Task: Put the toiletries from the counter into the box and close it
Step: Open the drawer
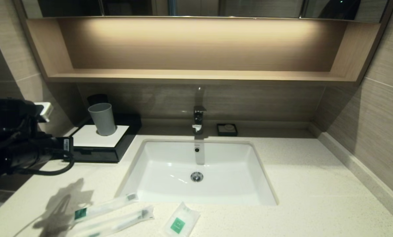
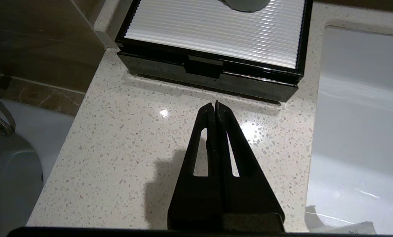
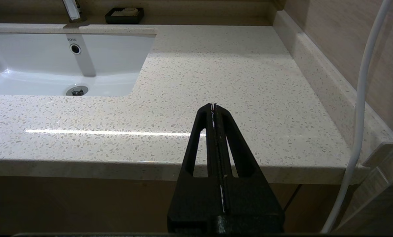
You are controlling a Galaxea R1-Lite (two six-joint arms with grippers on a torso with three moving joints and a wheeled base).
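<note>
The black box (image 1: 97,154) with a white top panel (image 2: 216,29) stands at the counter's (image 1: 298,184) back left, its front drawer (image 2: 213,70) pushed in. Two clear-wrapped toothbrush packets (image 1: 104,207) (image 1: 117,223) and a white sachet (image 1: 180,222) with green labels lie near the front edge, before the sink. My left gripper (image 2: 215,104) is shut and holds nothing; it hovers over the counter just in front of the drawer's handle (image 2: 203,65). My left arm (image 1: 18,144) shows at the far left. My right gripper (image 3: 213,106) is shut and empty, at the counter's front edge, right of the sink.
A grey cup (image 1: 102,118) stands on the box's top panel. The white sink (image 1: 196,171) fills the middle, with a faucet (image 1: 199,118) and a small black soap dish (image 1: 227,129) behind it. A wooden shelf (image 1: 196,74) overhangs the back wall.
</note>
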